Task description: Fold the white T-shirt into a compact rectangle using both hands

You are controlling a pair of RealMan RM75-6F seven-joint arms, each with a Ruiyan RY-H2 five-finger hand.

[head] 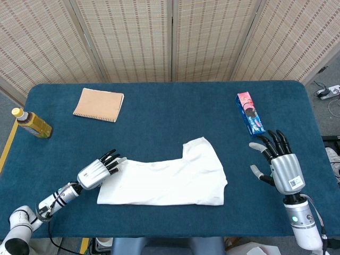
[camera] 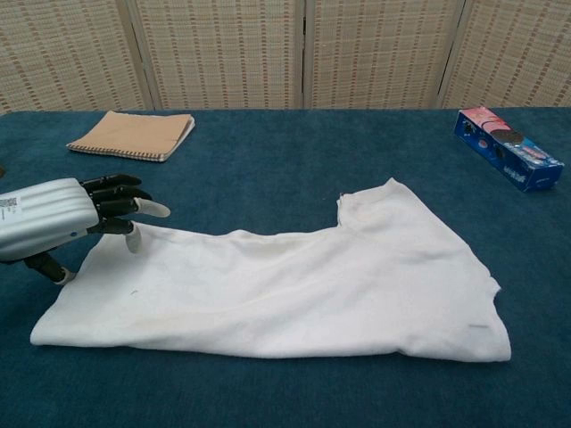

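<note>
While the white T-shirt [camera: 285,285] lay already doubled lengthwise into a long band on the blue tabletop [head: 170,106], its near folded edge ran closest to the robot and its sleeve stuck out toward the far side. The left hand [camera: 53,223] hovered at the band's left end, its fingers [camera: 125,198] loosely spread and grasping nothing, the lowest fingertip just touching or just above the cloth's far left corner; the views did not settle which. The right hand [head: 280,164] stood well apart from the shirt, beyond its right end, palm turned inward with fingers [head: 273,141] released and splayed, holding nothing. Judged from this layout, the step in hand was the left hand's approach to pinch the left end, ahead of a crosswise fold that would shorten the band into a rectangle. The next move seemed to call for the left fingers to close on both layers at that corner, and for the right hand to come in and either pin the right end or take the matching near corner, so that the layers would not slide apart as the end was carried over. Farther off, just beyond the right fingers, lay a blue and pink snack box [head: 249,112]; beyond the left fingers lay a tan notebook [head: 99,104], and out past them to the left a bottle [head: 32,123] stood upright.
</note>
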